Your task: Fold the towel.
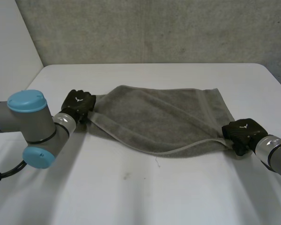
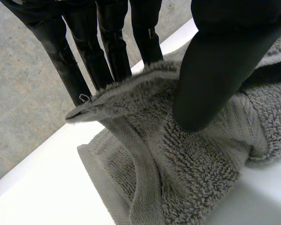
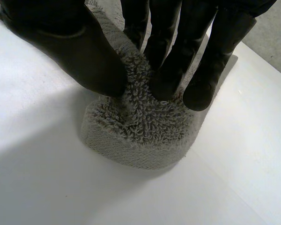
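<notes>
A grey towel lies spread and rumpled across the middle of the white table. My left hand is at the towel's left corner; in the left wrist view its thumb presses the towel's raised edge against the straight fingers behind it. My right hand is at the towel's near right corner. In the right wrist view its thumb and fingers pinch a bunched lump of the towel against the table.
A grey concrete wall stands behind the table's far edge. Bare white table surface lies in front of the towel and to both sides of it.
</notes>
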{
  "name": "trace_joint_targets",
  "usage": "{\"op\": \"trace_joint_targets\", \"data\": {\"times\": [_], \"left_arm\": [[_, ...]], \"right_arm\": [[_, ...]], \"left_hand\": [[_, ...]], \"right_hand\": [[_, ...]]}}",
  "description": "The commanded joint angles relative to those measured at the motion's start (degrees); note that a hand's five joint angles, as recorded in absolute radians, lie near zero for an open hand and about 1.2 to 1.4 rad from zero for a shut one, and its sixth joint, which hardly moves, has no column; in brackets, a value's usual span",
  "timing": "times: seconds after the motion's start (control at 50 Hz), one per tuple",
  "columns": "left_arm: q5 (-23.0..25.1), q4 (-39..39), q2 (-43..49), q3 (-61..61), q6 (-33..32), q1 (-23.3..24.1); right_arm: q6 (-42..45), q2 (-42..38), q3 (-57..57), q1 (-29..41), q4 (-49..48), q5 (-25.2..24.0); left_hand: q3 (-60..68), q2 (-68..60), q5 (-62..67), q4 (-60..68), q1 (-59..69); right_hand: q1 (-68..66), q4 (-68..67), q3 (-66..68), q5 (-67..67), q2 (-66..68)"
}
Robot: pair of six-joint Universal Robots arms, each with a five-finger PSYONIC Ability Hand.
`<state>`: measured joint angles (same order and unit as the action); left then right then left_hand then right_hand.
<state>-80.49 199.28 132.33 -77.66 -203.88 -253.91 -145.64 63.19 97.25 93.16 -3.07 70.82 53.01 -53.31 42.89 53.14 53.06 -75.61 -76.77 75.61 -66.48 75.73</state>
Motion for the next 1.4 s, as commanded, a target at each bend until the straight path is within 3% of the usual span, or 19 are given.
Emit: {"op": "trace_joint_targets", "data": {"times": [0.02,0.28,0.38,0.54,0.64,0.84,0.98,1.08,1.12,1.26,1.4], "left_arm": [[-0.3,-0.6,-2.9,-2.3,0.2,0.9],[0.1,-0.6,-21.6,-23.2,0.1,0.1],[-0.1,-0.6,-25.3,-29.4,-0.1,-0.7],[-0.1,-2.6,-37.8,-39.1,-0.4,-6.4],[0.6,-10.8,-50.7,-44.8,-0.3,-8.1],[3.4,-20.9,-62.8,-50.4,-0.3,-9.8],[5.2,-18.9,-61.0,-50.9,-0.3,-11.1],[7.8,-12.8,-53.6,-48.5,-0.1,-12.7],[7.8,-8.5,-46.9,-44.8,0.1,-12.6],[6.9,-6.4,-31.3,-32.0,0.5,-9.7],[1.1,-6.7,-14.6,-15.8,1.0,-7.6]], "right_arm": [[-0.1,0.2,-0.4,0.0,0.1,0.1],[-1.0,4.9,-0.8,-0.1,2.5,0.3],[-0.4,9.8,-1.0,-0.4,9.6,0.1],[-0.2,17.0,1.3,-1.2,17.6,-2.4],[1.4,24.0,4.6,-4.7,20.6,-5.5],[10.4,29.6,6.6,-11.5,30.7,-11.5],[11.8,26.9,5.3,-12.9,32.1,-13.9],[9.0,15.9,0.2,-12.0,29.6,-14.6],[7.1,13.5,-1.5,-11.7,28.4,-14.5],[-0.6,3.9,-10.4,-8.3,21.9,-12.7],[-6.3,-6.1,-21.5,-4.7,16.8,-7.1]], "left_hand": [[20.6,-20.3,20.7,20.5,20.5],[27.0,-26.7,27.1,26.9,26.9],[27.0,-26.7,27.1,26.9,26.9],[27.0,-26.7,27.1,26.9,26.9],[27.0,-26.7,27.1,26.9,26.9],[27.0,-26.7,27.1,26.9,26.9],[27.0,-26.7,27.1,26.9,26.9],[27.0,-26.7,27.1,26.9,26.9],[27.0,-26.7,27.1,26.9,26.9],[27.0,-26.7,27.1,26.9,26.9],[27.0,-26.7,27.1,26.9,26.9]], "right_hand": [[-4.4,-3.2,4.4,-3.5,4.3],[-4.4,-3.2,4.4,-3.5,4.3],[-4.4,-3.2,4.4,-3.5,4.3],[-4.4,-3.2,4.4,-3.5,4.3],[-4.4,-3.2,4.4,-3.5,4.3],[-4.4,-3.2,4.4,-3.5,4.3],[-4.4,-3.2,4.4,-3.5,4.3],[-4.4,-3.2,4.4,-3.5,4.3],[-4.4,-3.2,4.4,-3.5,4.3],[-4.4,-3.2,4.4,-3.5,4.3],[-4.4,-3.2,4.4,-3.5,4.3]]}}
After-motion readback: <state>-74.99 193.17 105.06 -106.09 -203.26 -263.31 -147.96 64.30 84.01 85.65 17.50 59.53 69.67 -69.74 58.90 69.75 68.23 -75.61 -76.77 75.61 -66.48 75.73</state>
